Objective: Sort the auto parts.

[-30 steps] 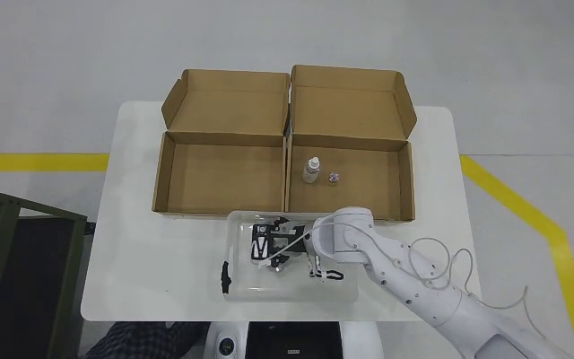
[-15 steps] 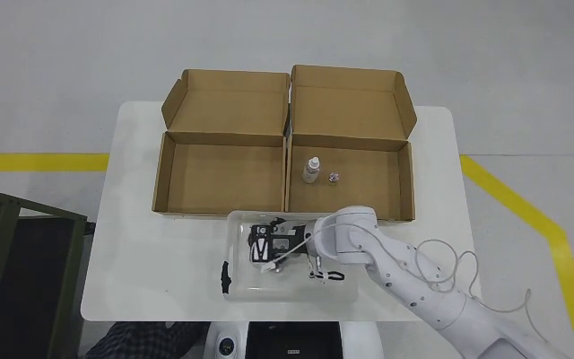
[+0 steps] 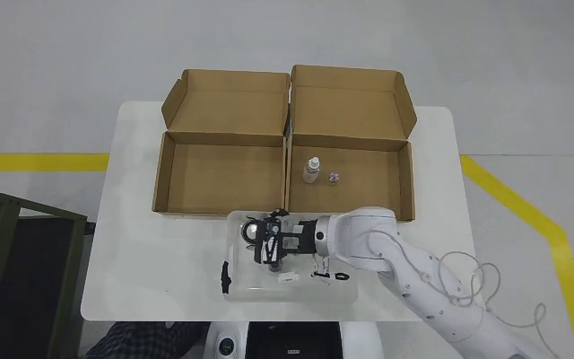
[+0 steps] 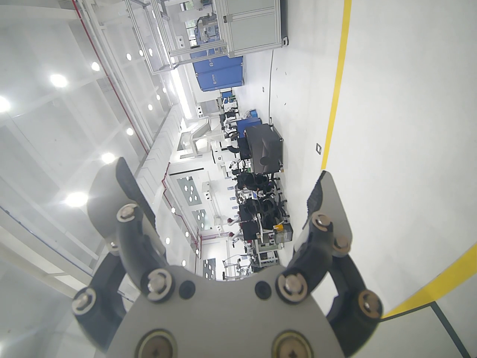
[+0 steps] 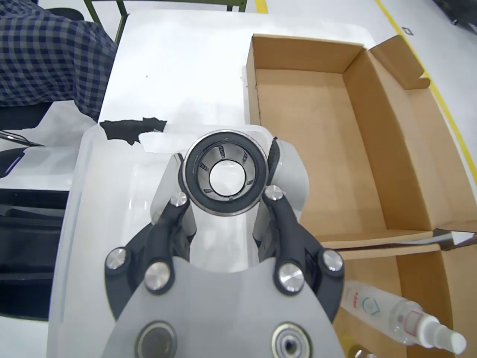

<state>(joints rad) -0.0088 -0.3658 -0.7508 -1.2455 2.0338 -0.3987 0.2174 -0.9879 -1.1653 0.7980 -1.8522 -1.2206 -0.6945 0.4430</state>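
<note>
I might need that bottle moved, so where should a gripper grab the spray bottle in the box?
Grip the spray bottle across its clear cylindrical body, from above: it seems to lie on its side on the cardboard box floor.

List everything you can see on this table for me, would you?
Table: one, white.
Empty box: one, brown, far left.
Second box: one, brown, right of it.
Spray bottle: one, clear, in second box.
Small metal part: one, silvery, beside the bottle.
Tray: one, clear, table's near edge.
Black tape: some, on tray's rim.
Ring: one, silver with black rim, gripped over tray.
Right gripper: one, black-and-silver, shut on ring.
Left gripper: one, same colours, open, facing the hall.
</note>
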